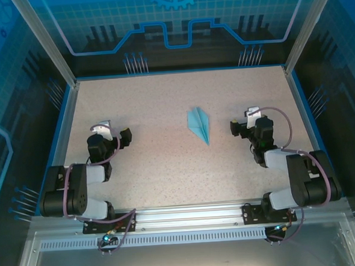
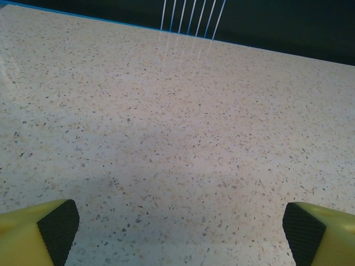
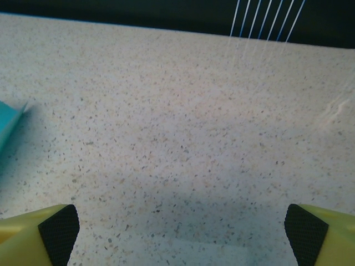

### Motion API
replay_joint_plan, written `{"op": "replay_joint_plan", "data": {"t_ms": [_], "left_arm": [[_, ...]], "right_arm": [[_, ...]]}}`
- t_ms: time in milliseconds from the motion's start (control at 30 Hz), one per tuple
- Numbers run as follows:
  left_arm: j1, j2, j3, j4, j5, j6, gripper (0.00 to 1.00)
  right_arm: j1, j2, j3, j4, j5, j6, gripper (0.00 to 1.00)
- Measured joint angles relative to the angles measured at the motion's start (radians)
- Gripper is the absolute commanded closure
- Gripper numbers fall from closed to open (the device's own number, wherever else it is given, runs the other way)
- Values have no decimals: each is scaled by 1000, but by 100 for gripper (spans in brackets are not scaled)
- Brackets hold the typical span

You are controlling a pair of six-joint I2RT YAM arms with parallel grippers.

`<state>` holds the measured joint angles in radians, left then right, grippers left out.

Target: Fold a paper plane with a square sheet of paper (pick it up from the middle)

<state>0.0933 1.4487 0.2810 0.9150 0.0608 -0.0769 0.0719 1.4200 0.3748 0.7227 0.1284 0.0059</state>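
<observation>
1 paper plane (image 1: 200, 124); 2 grippers: L gripper (image 1: 113, 131), R gripper (image 1: 243, 120); 1 table (image 1: 168, 170)

Black-padded yellow fingers (image 3: 33, 235) of the right gripper (image 3: 180, 238) stood wide apart in the lower corners over the speckled table (image 3: 183, 127), a tip of the light blue paper plane (image 3: 8, 124) lying at the frame's left edge.

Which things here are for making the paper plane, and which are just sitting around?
For the job:
paper plane, already folded, lying flat
left gripper, open
right gripper, open

Just there:
table
blue side walls
</observation>
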Motion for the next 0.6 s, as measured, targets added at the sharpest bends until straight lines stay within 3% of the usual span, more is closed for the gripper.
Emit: {"op": "replay_joint_plan", "data": {"t_ms": [300, 600], "left_arm": [[-95, 64, 68, -37, -81, 46, 2], [-98, 66, 104, -76, -129, 54, 2]], "right_arm": [[13, 79, 14, 23, 15, -7, 1], [12, 79, 26, 26, 13, -7, 1]]}}
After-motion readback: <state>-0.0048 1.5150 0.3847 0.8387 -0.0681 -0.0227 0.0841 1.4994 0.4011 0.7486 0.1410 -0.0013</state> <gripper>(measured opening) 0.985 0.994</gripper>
